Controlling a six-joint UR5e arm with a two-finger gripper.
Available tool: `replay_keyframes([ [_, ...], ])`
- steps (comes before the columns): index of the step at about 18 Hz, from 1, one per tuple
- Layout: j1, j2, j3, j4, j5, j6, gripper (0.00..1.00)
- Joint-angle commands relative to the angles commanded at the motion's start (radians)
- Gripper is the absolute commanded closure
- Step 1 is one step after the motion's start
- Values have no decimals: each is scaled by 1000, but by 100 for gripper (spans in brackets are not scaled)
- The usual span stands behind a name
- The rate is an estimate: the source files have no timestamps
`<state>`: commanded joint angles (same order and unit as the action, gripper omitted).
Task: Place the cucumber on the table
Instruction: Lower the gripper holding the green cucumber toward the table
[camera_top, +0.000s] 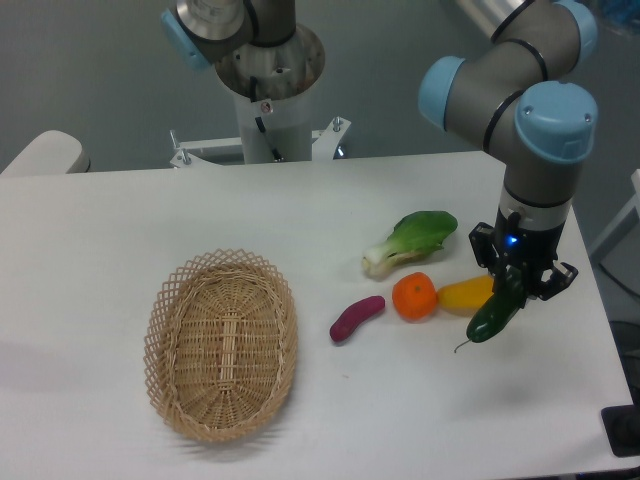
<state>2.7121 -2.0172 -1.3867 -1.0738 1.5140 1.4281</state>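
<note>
The dark green cucumber (495, 316) hangs tilted at the right side of the white table (120, 230), its thin stem tail pointing down to the left near the tabletop. My gripper (516, 283) comes down from above and is shut on the cucumber's upper end. Whether the lower end touches the table I cannot tell.
A yellow vegetable (463, 293) lies just left of the cucumber, then an orange (414, 296), a purple eggplant (356, 318) and a light-green bok choy (412, 240). An oval wicker basket (222, 345) stands empty at the left. The table's right edge is close.
</note>
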Motion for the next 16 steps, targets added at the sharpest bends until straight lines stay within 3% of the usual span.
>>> replay_keyframes([
  [11, -43, -51, 35, 15, 5, -75, 76],
  [16, -93, -97, 40, 127, 5, -221, 75],
])
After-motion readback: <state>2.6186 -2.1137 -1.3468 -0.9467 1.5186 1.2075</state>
